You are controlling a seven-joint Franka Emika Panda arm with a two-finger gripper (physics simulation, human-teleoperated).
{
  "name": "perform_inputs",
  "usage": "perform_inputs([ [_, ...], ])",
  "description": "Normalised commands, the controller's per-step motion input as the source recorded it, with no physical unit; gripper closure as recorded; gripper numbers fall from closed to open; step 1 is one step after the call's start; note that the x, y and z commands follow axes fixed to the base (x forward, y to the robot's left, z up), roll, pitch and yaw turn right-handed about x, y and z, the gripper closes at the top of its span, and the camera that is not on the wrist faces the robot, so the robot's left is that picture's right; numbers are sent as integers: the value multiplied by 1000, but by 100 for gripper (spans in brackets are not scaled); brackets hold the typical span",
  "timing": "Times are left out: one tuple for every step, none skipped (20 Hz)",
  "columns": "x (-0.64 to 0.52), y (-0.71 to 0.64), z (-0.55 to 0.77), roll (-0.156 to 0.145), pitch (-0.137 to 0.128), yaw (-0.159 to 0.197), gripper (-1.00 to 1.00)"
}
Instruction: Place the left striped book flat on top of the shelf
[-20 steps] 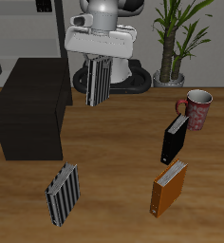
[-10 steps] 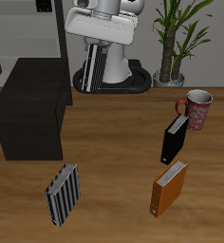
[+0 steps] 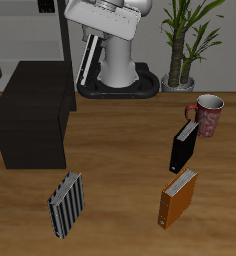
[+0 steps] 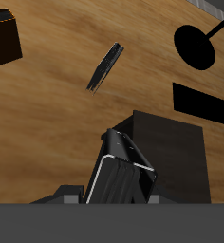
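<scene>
Exterior view, striped book (image 3: 87,58) pinched between fingers (image 3: 94,36)

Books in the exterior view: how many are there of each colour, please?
Striped: 2, one in the end effector, one standing on the table
Black: 1
Orange: 1
Total: 4

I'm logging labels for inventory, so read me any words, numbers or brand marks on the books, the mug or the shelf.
No text is readable in either view.
striped book in the gripper: stripes only.
orange book, black book, mug, shelf: no lettering shows.
</scene>
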Motion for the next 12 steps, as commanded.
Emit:
perform_inputs([
  [42,-235,258,-252,17,55,100],
  [-44,-89,18,0,0,0,100],
  [98,-271,56,-357,-3,105,100],
  [18,-128,13,-74,2,58,100],
  [62,-296,-15,-304,5,-14,100],
  [20,-39,10,-187,-56,66,100],
  [5,-184,24,-135,-18,69,100],
  [-17,-52,2,0,0,0,100],
  [-7,9,104,-268,-33,52,100],
  [-108,-73,283,-271,-151,78,100],
  [-9,-20,94,-82,-12,4,100],
  [-40,-64,228,-150,-52,18,100],
])
